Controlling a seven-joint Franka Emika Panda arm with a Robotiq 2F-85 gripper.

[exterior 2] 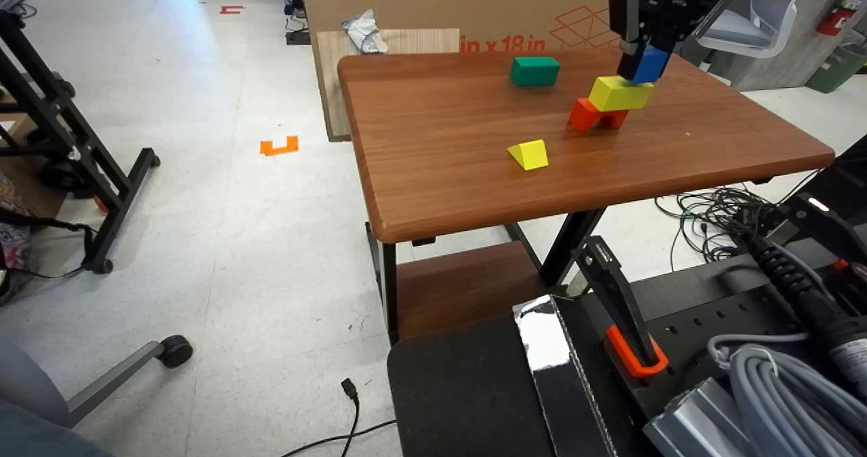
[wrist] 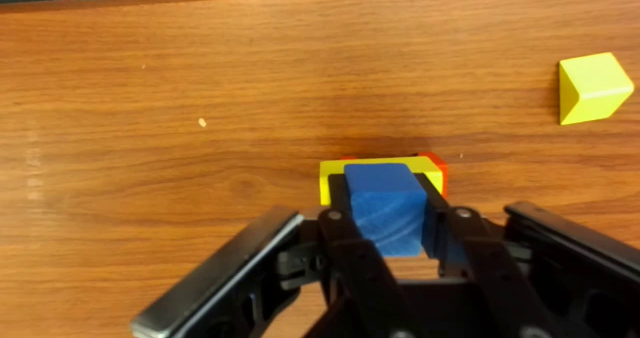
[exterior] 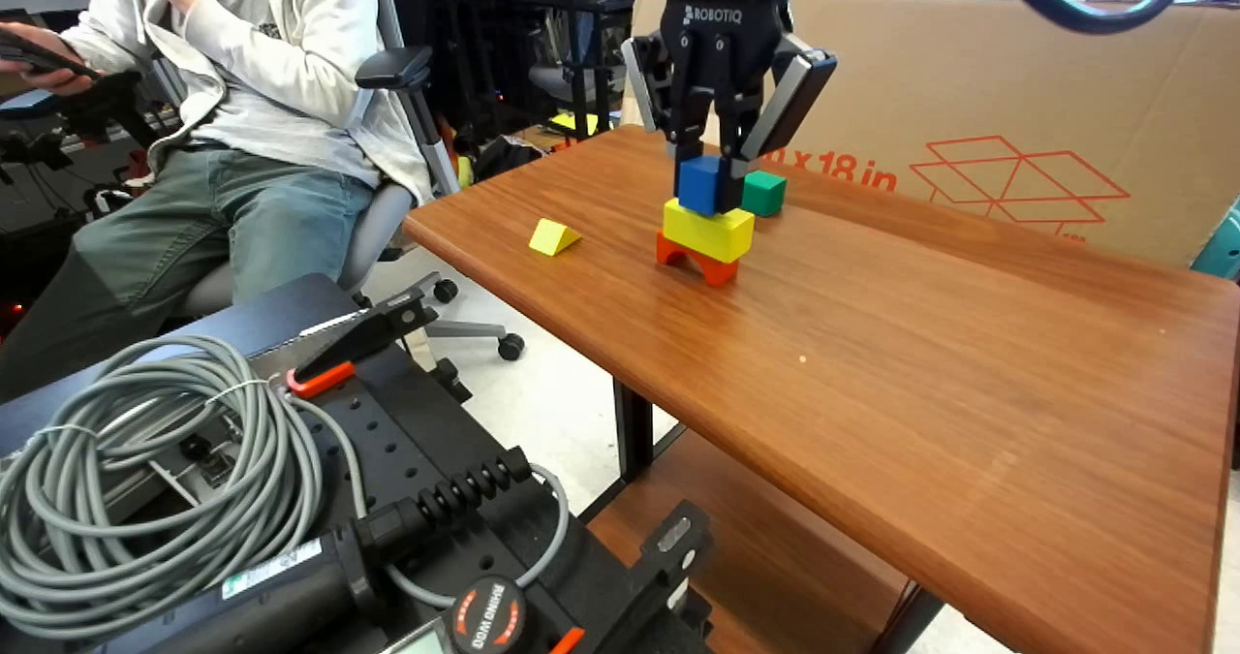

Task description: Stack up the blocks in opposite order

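Observation:
My gripper (exterior: 705, 193) is shut on the blue block (exterior: 697, 185), with a finger on each side of it in the wrist view (wrist: 386, 218). The blue block is over the top of the oblong yellow block (exterior: 707, 233); whether it rests on it or hovers just above, I cannot tell. The yellow block lies across the red arch-shaped block (exterior 2: 584, 114), which stands on the table. The green block (exterior 2: 535, 71) lies apart on the table, partly behind a finger in an exterior view (exterior: 765, 194), and is out of the wrist view.
A small yellow wedge (exterior: 553, 237) lies on the wooden table (exterior: 920, 373), apart from the stack; the wrist view shows it too (wrist: 595, 87). A large cardboard box (exterior: 1017, 102) stands behind the table. A black cart with coiled cable (exterior: 291, 480) and a seated person (exterior: 262, 140) are nearby.

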